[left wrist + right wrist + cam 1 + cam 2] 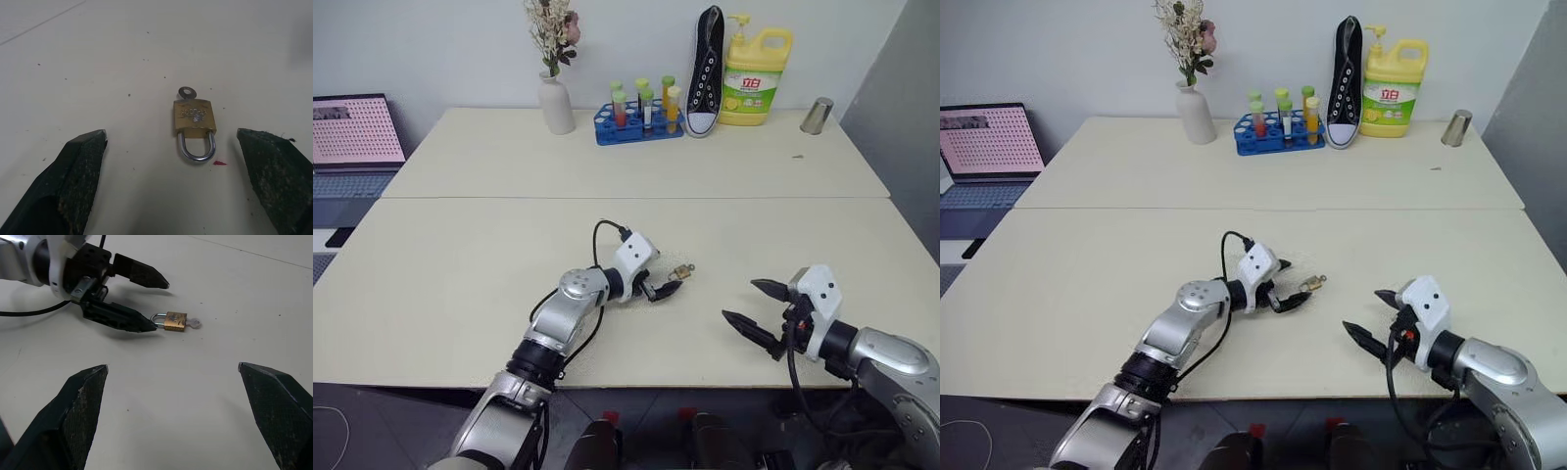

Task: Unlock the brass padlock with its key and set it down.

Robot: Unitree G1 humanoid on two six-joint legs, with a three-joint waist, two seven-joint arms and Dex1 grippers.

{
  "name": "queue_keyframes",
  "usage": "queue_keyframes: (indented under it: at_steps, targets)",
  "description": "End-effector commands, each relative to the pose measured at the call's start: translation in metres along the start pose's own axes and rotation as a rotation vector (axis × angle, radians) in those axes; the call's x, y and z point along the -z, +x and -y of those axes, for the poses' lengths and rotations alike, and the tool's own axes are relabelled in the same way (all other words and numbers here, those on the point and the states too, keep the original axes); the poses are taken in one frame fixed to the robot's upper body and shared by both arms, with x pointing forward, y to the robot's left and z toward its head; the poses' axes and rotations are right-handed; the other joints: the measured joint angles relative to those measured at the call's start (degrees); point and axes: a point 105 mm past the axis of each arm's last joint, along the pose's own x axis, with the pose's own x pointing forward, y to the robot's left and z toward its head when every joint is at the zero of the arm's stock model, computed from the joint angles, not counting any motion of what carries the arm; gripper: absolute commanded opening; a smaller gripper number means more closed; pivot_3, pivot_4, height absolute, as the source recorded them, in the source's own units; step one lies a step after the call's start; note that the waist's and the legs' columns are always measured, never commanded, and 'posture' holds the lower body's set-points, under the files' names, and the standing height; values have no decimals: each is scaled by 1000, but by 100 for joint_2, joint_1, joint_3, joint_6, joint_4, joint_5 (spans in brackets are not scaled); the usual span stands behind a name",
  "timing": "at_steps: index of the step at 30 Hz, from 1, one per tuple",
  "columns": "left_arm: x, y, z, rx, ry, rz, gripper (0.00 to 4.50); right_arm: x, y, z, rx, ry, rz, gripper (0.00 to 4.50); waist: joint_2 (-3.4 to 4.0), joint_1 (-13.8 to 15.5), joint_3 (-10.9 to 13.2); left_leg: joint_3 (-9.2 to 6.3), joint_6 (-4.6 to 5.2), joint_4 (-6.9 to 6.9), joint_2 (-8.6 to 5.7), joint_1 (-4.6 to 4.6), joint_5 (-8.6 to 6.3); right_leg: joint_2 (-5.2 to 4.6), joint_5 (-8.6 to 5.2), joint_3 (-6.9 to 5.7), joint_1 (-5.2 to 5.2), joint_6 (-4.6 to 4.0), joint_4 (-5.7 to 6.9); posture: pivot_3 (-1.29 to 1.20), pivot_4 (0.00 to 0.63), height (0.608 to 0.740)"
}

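Your left pincer [663, 287] gapes empty at the brass padlock [681, 271], lying flat mid-frame on the worktop [460, 255], key [186, 92] inserted. Right pincer [762, 308] is open too. Closing carelessly could skid the padlock away.

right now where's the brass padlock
The brass padlock lies flat on the near table, just past the open left gripper, with the right gripper farther off on the robot's right.
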Motion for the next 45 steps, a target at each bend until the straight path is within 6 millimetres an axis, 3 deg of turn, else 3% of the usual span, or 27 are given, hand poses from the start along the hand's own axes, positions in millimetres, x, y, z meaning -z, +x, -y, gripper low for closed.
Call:
queue_keyframes:
  at_steps: [1, 8, 12, 20, 27, 28, 31, 33, 38, 41, 45]
  targets:
    - [-10, 14, 6, 68, 52, 19, 4500, -9, -5, -9, -4, -45, 15, 4469, -1, 9, 0, 0, 0, 1, -1, -1, 0, -1, 0, -1, 0, 0, 0, 0, 150, 740]
    - [-1, 33, 4, 91, 17, -65, 4500, -7, -8, -16, -11, -50, -3, 4469, -4, 7, -2, -2, 0, 5, -5, -3, 0, -3, -1, -4, 4, 4, -1, 0, 150, 740]
    - [6, 33, 3, 102, 13, -105, 3576, -10, -7, -16, -11, -50, 10, 4500, -6, 5, -4, -3, 0, 4, -4, 2, 0, -3, -1, -5, 7, 5, 1, 0, 150, 740]
    - [17, 23, 1, 115, 17, -164, 1052, -16, -5, -14, -21, -45, 38, 4500, -8, 2, -6, -3, 0, 3, -4, 7, 0, -3, -2, -3, 11, 5, 1, 0, 150, 740]
    - [22, 6, 7, 168, 24, -158, 987, -21, -3, -14, -37, -65, 53, 4500, -6, -34, -9, 0, 0, -3, 3, 17, 0, 3, -2, -1, 12, 5, 3, 0, 150, 740]
    - [15, 3, 8, 168, 46, -112, 987, -24, -2, -14, -38, -95, 69, 4500, -6, -37, -9, 1, 0, -2, 3, 17, 0, 3, -2, 1, 12, 5, 2, 0, 150, 740]
    - [-46, -25, 18, 141, 255, 235, 987, -32, 3, -10, -31, -176, 115, 4500, -3, -63, -8, 4, -1, -5, 5, 18, 0, 2, -1, 7, 9, 4, 2, 0, 150, 740]
    - [-59, -40, 23, 121, 359, 312, 987, -33, 5, -10, -42, -180, 129, 4500, -7, -12, -5, 1, -18, -5, 8, 7, 10, 1, -1, 11, -5, 3, 4, 0, 150, 740]
    - [-61, -75, 35, 146, 699, 383, 987, -42, 9, -27, -234, -145, 160, 4500, -4, 62, -7, 4, -4, 0, 3, 5, 2, -2, 0, 7, 2, 2, -2, 0, 150, 740]
    - [-65, -86, 37, 124, 874, 439, 987, -45, 12, -30, -306, -113, 150, 4500, -5, 59, -6, 4, -2, 0, 2, 5, 1, -3, 0, 8, 2, 2, -5, 0, 150, 740]
    - [-54, -103, 40, 149, 1168, 460, 987, -52, 20, -36, -406, -43, 137, 4500, -5, 47, -6, 3, -1, -1, 3, 5, 1, -3, 0, 4, 2, 1, -5, 0, 150, 740]
